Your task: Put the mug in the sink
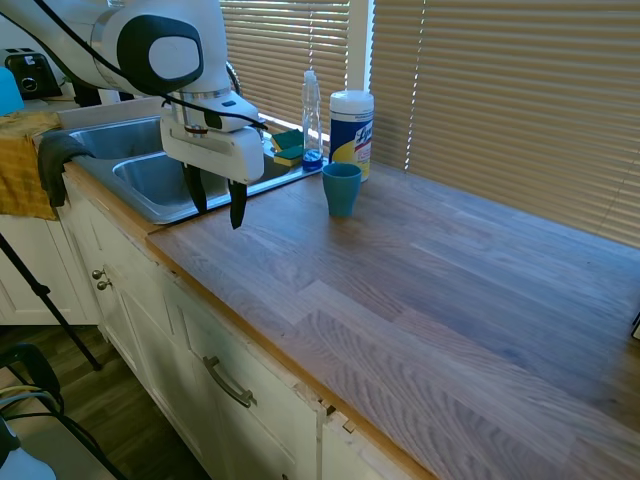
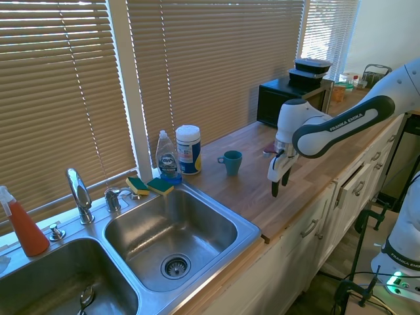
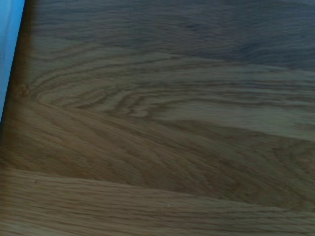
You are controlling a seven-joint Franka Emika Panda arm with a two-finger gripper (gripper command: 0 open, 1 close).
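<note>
The mug (image 1: 341, 189), a small teal-blue cup, stands upright on the wooden counter next to the wipes canister; the second exterior view also shows the mug (image 2: 231, 161). The stainless sink (image 1: 128, 196) lies at the counter's end, its two basins (image 2: 252, 230) empty apart from the drains. My gripper (image 1: 217, 200) hangs open and empty well above the counter, near its front edge, between the sink and the mug and apart from both. From the other side the gripper (image 2: 281, 184) is seen with nothing between its fingers. The wrist view shows only wood grain and a blue strip at one edge.
A white-and-yellow wipes canister (image 2: 188, 149) and a clear soap bottle (image 2: 168, 157) stand behind the mug by the blinds. Sponges (image 2: 149, 186) lie on the sink rim, near the faucet (image 2: 80, 195). A yellow towel (image 1: 25, 165) hangs beyond the sink. A black microwave (image 2: 289, 98) stands at the far end.
</note>
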